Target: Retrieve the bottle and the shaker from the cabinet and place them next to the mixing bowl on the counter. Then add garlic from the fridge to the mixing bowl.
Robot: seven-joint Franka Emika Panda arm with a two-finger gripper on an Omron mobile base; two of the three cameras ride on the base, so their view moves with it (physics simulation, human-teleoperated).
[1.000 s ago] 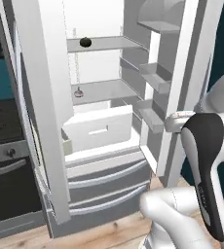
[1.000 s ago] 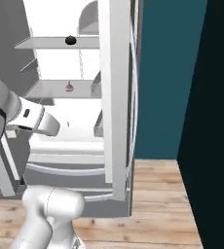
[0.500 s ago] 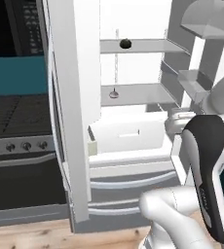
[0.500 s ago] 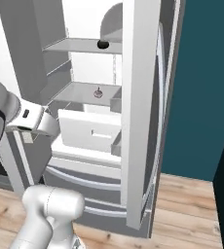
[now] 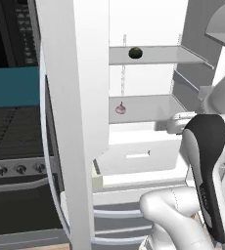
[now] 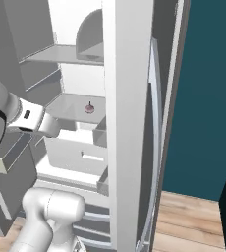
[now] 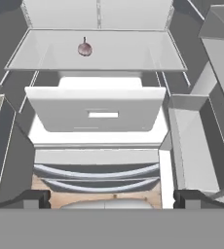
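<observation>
1. The tall fridge (image 5: 75,122), with pale silver-white doors and a white inside, stands open; against the pictures of a second ago it now sits slightly larger in both base views, a shift of the whole scene, so the cameras have come closer rather than the things moving.
2. The small pinkish-purple garlic bulb (image 5: 120,109) with a thin stem sits on the middle grey shelf (image 5: 148,108), towards its left side in the left base view; it rests on the same shelf as earlier.
3. A small dark round item (image 5: 135,52) lies on the upper shelf, above the garlic bulb and slightly to its right.
4. Below the middle shelf a white drawer (image 7: 95,114) with a slot handle stands pulled out.
5. The end effector (image 7: 111,199) has its two dark fingertips (image 7: 35,198) set wide apart, nothing between them, and is well short of the garlic bulb.
6. A dark stove front with knobs (image 5: 11,168) shows left of the fridge.
</observation>
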